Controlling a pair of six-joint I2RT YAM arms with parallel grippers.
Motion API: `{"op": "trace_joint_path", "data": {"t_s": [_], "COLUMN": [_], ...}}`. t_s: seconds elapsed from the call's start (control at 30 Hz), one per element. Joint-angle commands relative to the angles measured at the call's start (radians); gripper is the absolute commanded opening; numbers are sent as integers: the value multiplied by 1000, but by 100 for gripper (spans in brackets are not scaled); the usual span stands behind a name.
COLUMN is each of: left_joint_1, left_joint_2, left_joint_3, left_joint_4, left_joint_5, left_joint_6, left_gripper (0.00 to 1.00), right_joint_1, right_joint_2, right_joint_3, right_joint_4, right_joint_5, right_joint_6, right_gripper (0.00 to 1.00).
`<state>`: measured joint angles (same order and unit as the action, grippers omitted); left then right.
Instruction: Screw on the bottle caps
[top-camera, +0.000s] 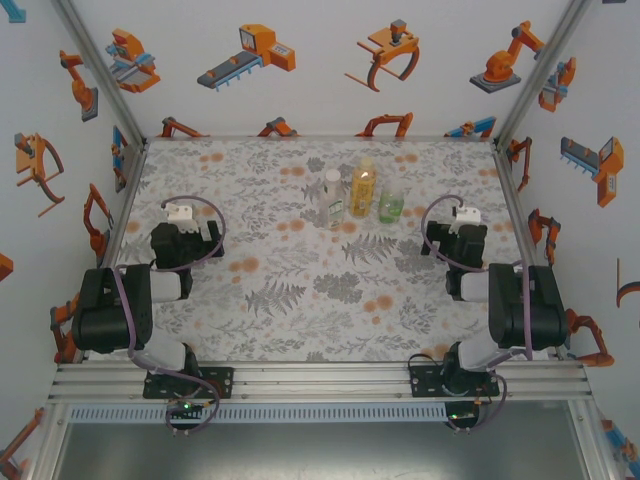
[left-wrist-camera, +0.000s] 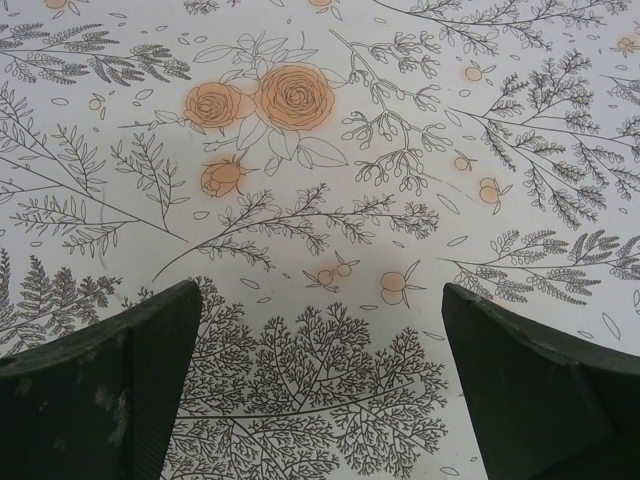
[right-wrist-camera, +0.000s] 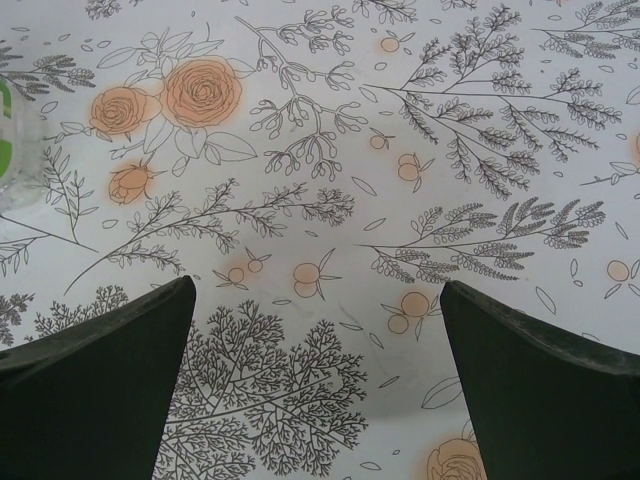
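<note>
Bottles upright, far centre of floral tablecloth; robot-print walls.

Three bottles stood in a row at the far middle of the surface: left bottle, middle bottle slightly behind, right bottle. The left hand and right hand flanked them, nearer the front.
</note>
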<state>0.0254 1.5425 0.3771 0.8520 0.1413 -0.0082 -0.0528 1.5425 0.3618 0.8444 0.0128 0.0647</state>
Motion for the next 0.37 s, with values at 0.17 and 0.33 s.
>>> {"op": "trace_joint_path", "data": {"t_s": [0.17, 0.33], "left_joint_1": [-22, -21], "left_joint_2": [-5, -4], "left_joint_3": [20, 20], "left_joint_4": [-4, -3], "left_joint_5": [-59, -57], "left_joint_6": [-8, -8], "left_gripper": [97, 97], "right_joint_1": [-5, -4], "right_joint_2": [-2, -2], "right_joint_3": [23, 26], "right_joint_4": [26, 19], "right_joint_5": [3, 3], "right_joint_6": [16, 16], "right_gripper": [99, 99]}}
